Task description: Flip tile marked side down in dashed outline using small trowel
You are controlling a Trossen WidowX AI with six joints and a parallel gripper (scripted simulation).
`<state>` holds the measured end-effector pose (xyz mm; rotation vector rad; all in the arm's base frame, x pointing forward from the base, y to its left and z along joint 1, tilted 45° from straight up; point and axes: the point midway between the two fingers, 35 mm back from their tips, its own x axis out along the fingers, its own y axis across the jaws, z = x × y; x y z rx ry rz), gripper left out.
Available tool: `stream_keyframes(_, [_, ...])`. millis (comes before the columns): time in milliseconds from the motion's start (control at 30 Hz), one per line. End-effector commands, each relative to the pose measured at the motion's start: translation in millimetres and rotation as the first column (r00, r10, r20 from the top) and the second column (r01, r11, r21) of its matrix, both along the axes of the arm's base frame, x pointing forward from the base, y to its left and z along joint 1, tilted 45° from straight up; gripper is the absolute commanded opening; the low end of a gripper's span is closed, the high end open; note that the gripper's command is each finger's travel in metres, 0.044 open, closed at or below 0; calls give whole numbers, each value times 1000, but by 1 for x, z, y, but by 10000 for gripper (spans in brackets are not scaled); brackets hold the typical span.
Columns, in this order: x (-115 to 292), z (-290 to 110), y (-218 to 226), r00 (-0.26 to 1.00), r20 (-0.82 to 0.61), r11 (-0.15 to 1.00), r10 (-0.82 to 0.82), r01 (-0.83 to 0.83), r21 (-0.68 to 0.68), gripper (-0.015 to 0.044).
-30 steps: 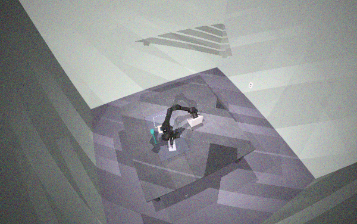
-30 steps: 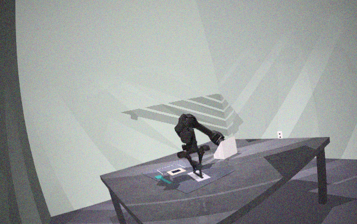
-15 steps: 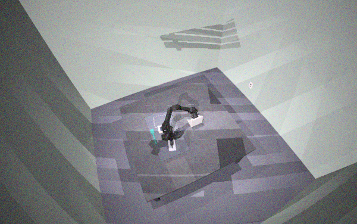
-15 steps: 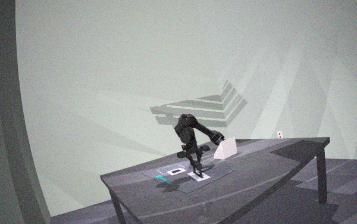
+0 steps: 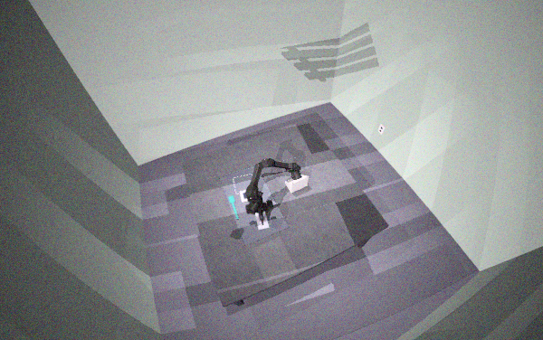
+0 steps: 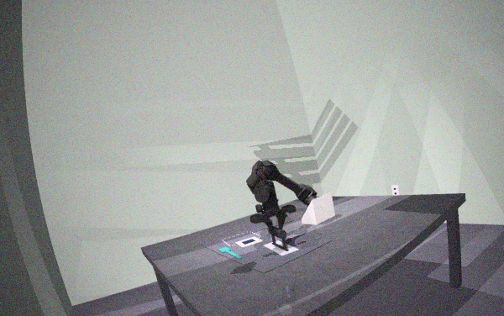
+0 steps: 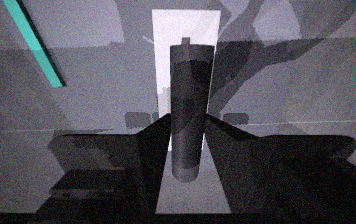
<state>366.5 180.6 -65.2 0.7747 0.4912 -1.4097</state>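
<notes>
At wrist-view centre, the gripper (image 7: pixel 187 145) is clenched on the dark cylindrical handle of the trowel (image 7: pixel 189 100), its white blade flat on the mat (image 6: pixel 294 256). The top and exterior views show the one tile (image 6: pixel 249 241), marked side up just outside the dashed outline (image 6: pixel 230 239), plus one teal bar (image 6: pixel 229 252) lower left.

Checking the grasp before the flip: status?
Gripper shut on trowel handle. Tile marked side up just outside dashed outline. Teal tool beside it, off the path.
</notes>
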Motion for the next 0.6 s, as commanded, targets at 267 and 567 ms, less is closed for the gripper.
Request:
stream_keyframes(267, [-1,-1,-1,938,-246,967,243,-255,-16,130])
stream_keyframes(567, [-1,-1,-1,842,-389,915,375,-404,8,130])
